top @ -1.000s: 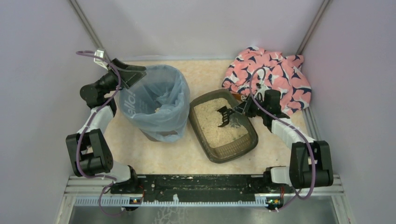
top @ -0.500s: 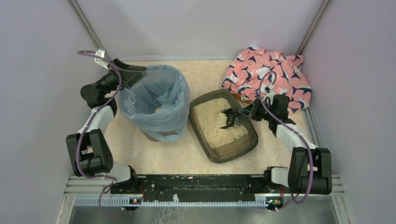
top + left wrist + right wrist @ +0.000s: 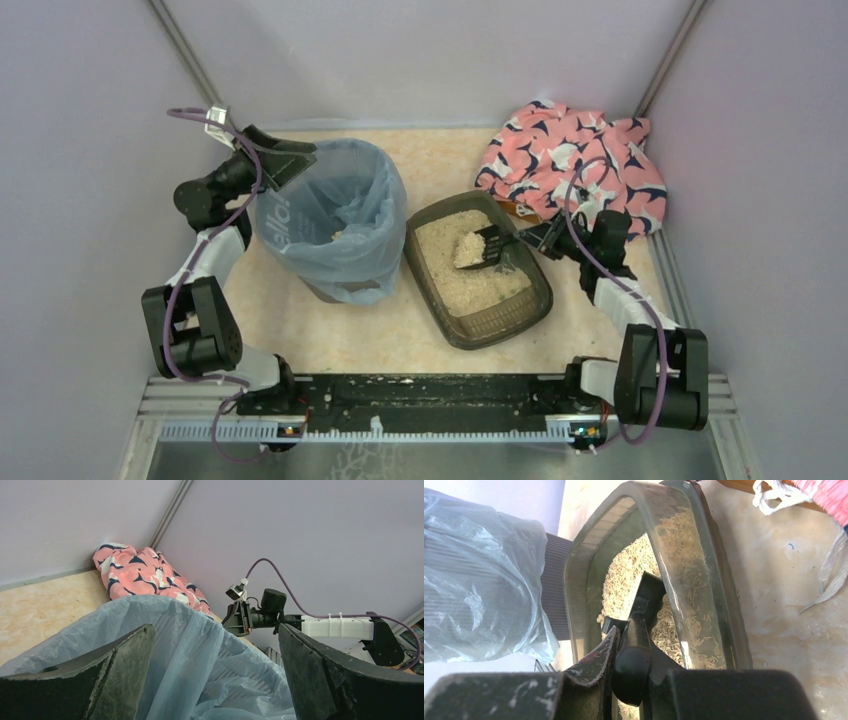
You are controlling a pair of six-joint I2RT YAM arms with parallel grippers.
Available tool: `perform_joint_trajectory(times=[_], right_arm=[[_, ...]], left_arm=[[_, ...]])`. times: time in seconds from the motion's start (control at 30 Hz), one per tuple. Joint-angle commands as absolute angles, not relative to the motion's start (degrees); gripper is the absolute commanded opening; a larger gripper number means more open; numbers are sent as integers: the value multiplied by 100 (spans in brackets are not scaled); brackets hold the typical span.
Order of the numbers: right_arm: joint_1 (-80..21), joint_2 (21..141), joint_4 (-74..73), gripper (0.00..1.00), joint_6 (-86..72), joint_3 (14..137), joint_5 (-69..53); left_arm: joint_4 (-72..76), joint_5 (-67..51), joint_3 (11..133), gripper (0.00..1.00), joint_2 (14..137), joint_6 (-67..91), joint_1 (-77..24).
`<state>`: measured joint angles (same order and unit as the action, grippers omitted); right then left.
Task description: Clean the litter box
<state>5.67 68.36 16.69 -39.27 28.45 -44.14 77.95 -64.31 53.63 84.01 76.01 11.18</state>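
One bin bag (image 3: 345, 215) reads "ello!". One litter box (image 3: 500, 325), one scoop (image 3: 478, 247) clamped in the right gripper (image 3: 535, 240); left gripper (image 3: 295, 160) stands wide open.

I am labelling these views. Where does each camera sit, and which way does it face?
Top: above, behind the arms, looking down; both arms, bin, litter box.
Left wrist: at the bin's rim, facing the right arm; left gripper open.
Right wrist: looks along the scoop into the litter box; right gripper shut on it.
Shared: bin in all.
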Motion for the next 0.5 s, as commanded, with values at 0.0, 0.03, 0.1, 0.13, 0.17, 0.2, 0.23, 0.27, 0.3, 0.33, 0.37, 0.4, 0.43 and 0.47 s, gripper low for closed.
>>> perform_joint_trajectory(times=[0.0,0.03,0.1,0.13,0.17,0.2,0.23,0.27,0.3,0.33,0.37,0.4,0.43,0.47], right_arm=[[701,6844,3140,0,-4441,2506,-4804],[722,6882,3470,0,-4658,2386,-4860],[750,6958,4125,0,-5076,2240,-4937],[768,6981,4293,0,-5248,2195,-4970],[798,6988,4413,0,-5346,2170,-4986],[856,6981,4466,0,-5393,2159,-5009],[936,6973,4533,0,-5435,2156,-5055],[1032,6962,4635,0,-5499,2128,-5108],[1125,6969,4755,0,-5566,2097,-5153],[1161,7003,4913,0,-5635,2061,-5155],[1138,7091,5068,0,-5726,2015,-5144],[1083,7190,5357,0,-5920,1944,-5147],[1082,7304,5852,0,-6232,1814,-5186],[1144,7415,6338,0,-6507,1675,-5217]], left_arm=[[7885,-6489,5412,99,8345,7510,1078],[7884,-6487,5408,99,8342,7510,1075],[7889,-6494,5413,99,8369,7513,1061],[7884,-6487,5414,99,8372,7519,1057],[7885,-6486,5414,99,8368,7521,1048],[7888,-6487,5414,99,8375,7519,1047],[7890,-6488,5414,99,8371,7516,1052],[7887,-6486,5409,99,8361,7510,1044],[7878,-6487,5406,99,8360,7506,1041],[7868,-6475,5405,99,8366,7499,1040],[7862,-6474,5405,99,8378,7504,1028],[7879,-6476,5410,99,8387,7517,1021],[7908,-6475,5406,99,8395,7539,1020],[7936,-6491,5412,99,8404,7555,1025]])
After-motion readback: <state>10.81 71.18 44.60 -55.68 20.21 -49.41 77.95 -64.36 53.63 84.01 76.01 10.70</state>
